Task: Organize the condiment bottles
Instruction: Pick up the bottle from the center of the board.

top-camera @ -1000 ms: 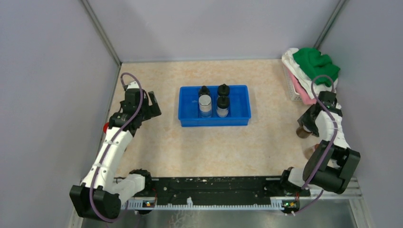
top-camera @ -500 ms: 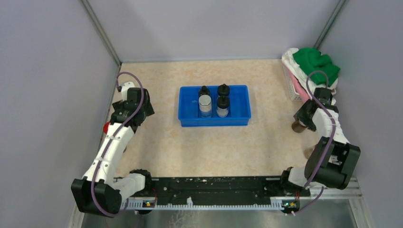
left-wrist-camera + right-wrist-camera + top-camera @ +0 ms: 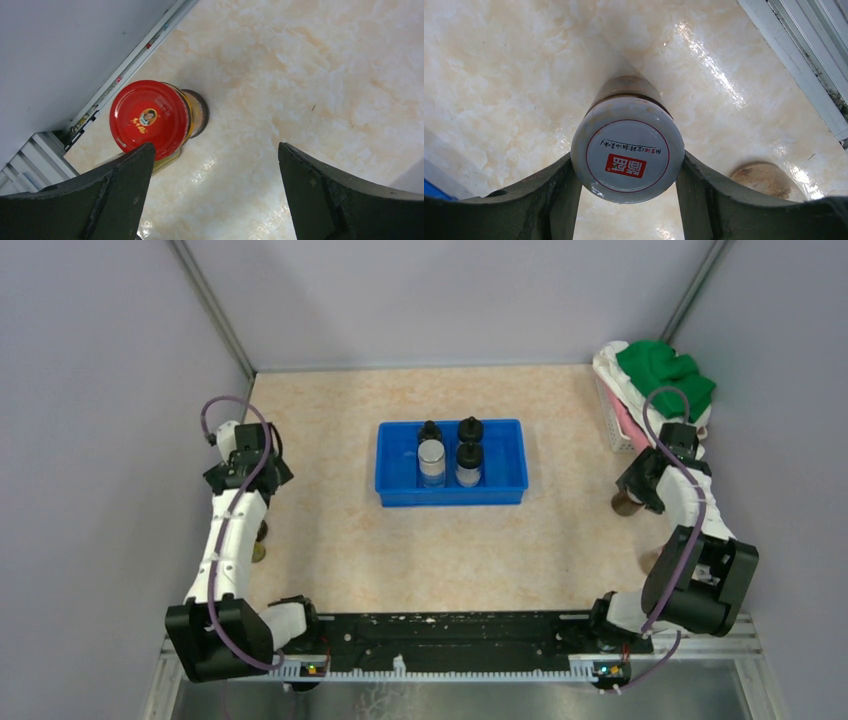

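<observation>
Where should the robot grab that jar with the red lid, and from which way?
Probably from straight above: the red-lidded jar stands upright, lid facing up. Pinch its round sides at or just under the lid. The wall rail runs close beside it, so a sideways approach looks cramped. The open left hand should centre over it first.

One red-lidded jar (image 3: 149, 117) — one white-lidded jar (image 3: 627, 149) — one blue tray (image 3: 400, 496).

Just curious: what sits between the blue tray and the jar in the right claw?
Nothing: top view shows bare table between the blue tray and the white-capped jar in the right gripper.
</observation>
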Robot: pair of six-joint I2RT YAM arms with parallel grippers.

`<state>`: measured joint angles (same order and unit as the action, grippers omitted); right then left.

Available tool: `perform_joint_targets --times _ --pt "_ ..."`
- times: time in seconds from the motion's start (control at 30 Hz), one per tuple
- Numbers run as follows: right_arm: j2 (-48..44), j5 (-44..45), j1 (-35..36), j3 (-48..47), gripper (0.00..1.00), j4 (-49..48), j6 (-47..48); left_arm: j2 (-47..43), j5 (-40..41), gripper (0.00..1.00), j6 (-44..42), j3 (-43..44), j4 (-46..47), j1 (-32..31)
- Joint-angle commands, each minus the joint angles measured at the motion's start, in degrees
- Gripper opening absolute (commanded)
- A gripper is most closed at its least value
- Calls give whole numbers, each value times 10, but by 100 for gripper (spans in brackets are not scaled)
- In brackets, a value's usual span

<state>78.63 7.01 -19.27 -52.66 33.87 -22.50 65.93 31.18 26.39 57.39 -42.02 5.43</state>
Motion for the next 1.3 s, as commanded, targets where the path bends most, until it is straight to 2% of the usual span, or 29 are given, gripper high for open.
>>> perform_joint_targets --times 0.0,0.2,0.5,0.87,1.27 --pt "16 -36 13 -19 0 -5 -4 -3 -37 99 12 10 19 47" --pt "21 -41 13 -12 0 -13 -4 -7 11 99 -9 19 30 69" --pt "23 -43 14 -15 0 -10 -4 13 -21 99 10 -6 41 138" --pt "21 -48 14 -6 0 -18 -4 21 -33 99 21 -52 67 144" --pt "24 -51 14 -1 0 -25 -4 67 -57 99 30 -37 67 168"
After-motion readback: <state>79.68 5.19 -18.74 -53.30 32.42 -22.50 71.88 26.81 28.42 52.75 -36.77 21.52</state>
